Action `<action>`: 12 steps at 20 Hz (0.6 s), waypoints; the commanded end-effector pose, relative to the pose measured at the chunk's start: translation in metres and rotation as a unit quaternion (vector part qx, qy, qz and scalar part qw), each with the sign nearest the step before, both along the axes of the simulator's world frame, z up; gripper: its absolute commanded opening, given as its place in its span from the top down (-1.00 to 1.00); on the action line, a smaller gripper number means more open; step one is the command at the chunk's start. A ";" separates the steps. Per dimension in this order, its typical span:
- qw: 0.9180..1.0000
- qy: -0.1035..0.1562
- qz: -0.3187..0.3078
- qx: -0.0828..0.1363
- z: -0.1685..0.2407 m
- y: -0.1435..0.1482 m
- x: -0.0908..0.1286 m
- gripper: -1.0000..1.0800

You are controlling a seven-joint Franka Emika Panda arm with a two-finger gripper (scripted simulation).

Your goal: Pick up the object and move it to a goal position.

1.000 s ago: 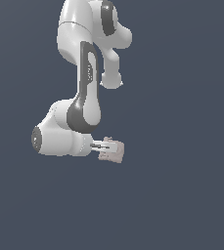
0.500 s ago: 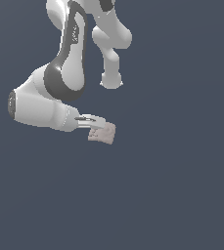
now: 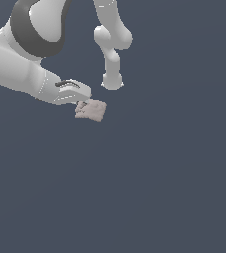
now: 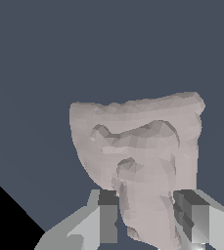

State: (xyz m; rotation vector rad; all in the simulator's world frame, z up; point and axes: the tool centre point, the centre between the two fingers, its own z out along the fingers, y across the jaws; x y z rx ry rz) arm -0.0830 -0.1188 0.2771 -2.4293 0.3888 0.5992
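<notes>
Pickup done: the object (image 4: 143, 156) is clamped between the fingers (image 4: 108, 215) of the gripper (image 3: 83, 104), held clear in the air. Transfer remains; no goal marker is visible.

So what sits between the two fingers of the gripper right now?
The wrist view shows the object, a pale bumpy lump, with its narrow end between the fingers of the gripper. Nothing else is in the gap.

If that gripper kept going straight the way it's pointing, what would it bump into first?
Nothing new, it seems: the gripper already clamps the pinkish lump, and beyond that only plain dark background shows, though depth is hard to judge.
</notes>
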 end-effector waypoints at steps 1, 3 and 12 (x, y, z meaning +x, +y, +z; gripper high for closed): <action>1.000 0.000 0.000 0.000 0.023 -0.012 -0.014 1.00; 1.000 0.000 0.000 0.000 0.039 -0.020 -0.024 1.00; 1.000 0.000 0.001 0.000 0.091 -0.049 -0.053 1.00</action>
